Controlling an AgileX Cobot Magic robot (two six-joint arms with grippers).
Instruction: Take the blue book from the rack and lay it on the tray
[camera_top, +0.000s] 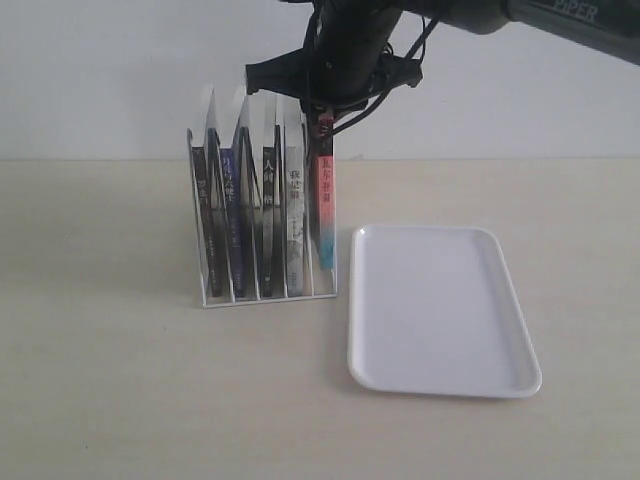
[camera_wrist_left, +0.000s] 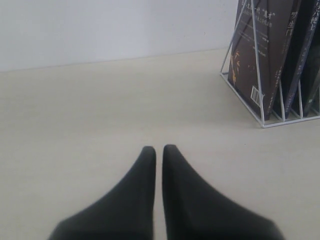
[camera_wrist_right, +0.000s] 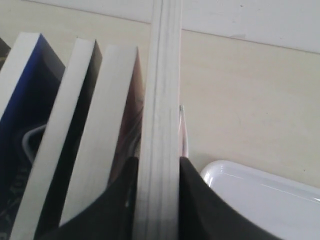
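The white wire rack (camera_top: 268, 294) holds several upright books. The blue book (camera_top: 233, 220), with its blue spine, stands in the second slot from the left, and its blue cover and page edges show in the right wrist view (camera_wrist_right: 31, 95). My right gripper (camera_top: 325, 112) hangs over the rack's right end, shut on the top of the pink-and-teal-spined book (camera_top: 325, 205), which sits a little higher than the others. Its fingers (camera_wrist_right: 200, 200) clamp that book's white page edges (camera_wrist_right: 160, 100). The white tray (camera_top: 440, 310) lies flat to the right of the rack. My left gripper (camera_wrist_left: 159, 150) is shut on nothing.
A black-covered book (camera_wrist_left: 262, 45) fills the rack's outermost left slot, behind the wire frame (camera_wrist_left: 260, 107). A black-spined book (camera_top: 268, 215) and a grey-white one (camera_top: 294, 225) stand between the blue book and the gripped one. The tray's corner (camera_wrist_right: 260, 195) lies just beside the right fingers.
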